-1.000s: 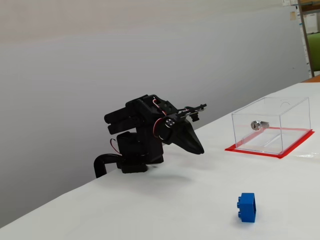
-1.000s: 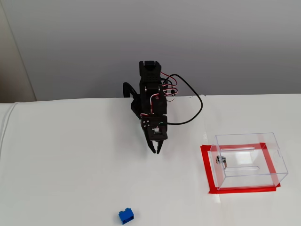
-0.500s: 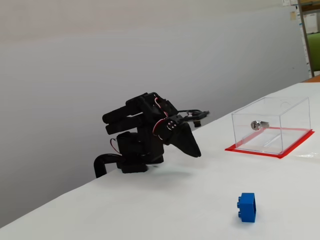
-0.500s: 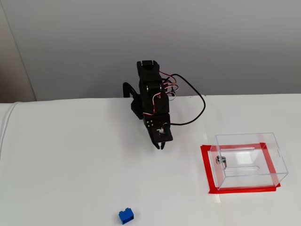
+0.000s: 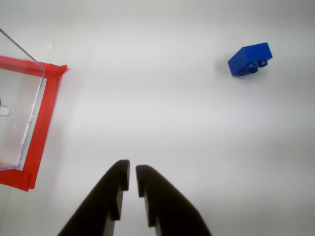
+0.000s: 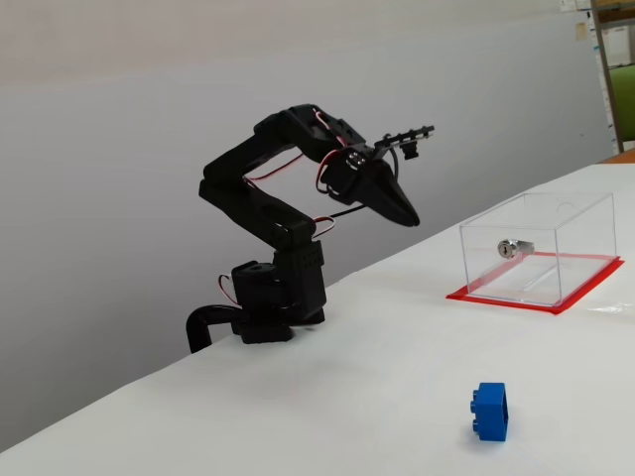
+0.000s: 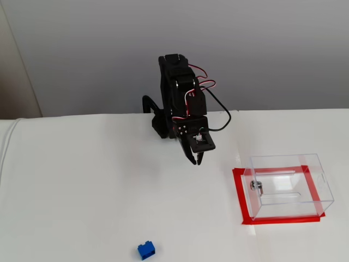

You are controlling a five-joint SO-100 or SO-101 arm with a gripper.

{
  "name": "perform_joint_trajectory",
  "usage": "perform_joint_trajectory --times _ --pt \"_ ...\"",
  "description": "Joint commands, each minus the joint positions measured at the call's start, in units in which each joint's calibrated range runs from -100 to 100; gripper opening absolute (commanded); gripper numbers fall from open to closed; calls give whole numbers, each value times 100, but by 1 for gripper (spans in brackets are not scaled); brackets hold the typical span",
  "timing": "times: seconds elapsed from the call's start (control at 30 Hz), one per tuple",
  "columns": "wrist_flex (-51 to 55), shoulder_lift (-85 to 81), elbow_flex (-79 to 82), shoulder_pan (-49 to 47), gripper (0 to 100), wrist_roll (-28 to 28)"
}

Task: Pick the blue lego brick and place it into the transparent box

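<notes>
Hand (image 5: 132,175) seemingly nearly closed; blue lego brick (image 5: 250,60) well apart.

The blue lego brick (image 7: 146,250) is a bright, solid blue. The transparent box (image 7: 289,183) is clear, with a silver lock (image 6: 514,248) and a red base (image 5: 43,117). The arm (image 6: 288,213) is black with red and white wires; the desk (image 7: 82,185) is plain white.
</notes>
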Motion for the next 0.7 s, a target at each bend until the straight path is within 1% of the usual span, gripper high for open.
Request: perform_joint_trajectory --times 0.0,0.4,0.67 --pt "20 1034 -1350 88 2 6" --pt "11 3240 -3258 280 2 38" --pt "11 3843 -3972 435 2 1"
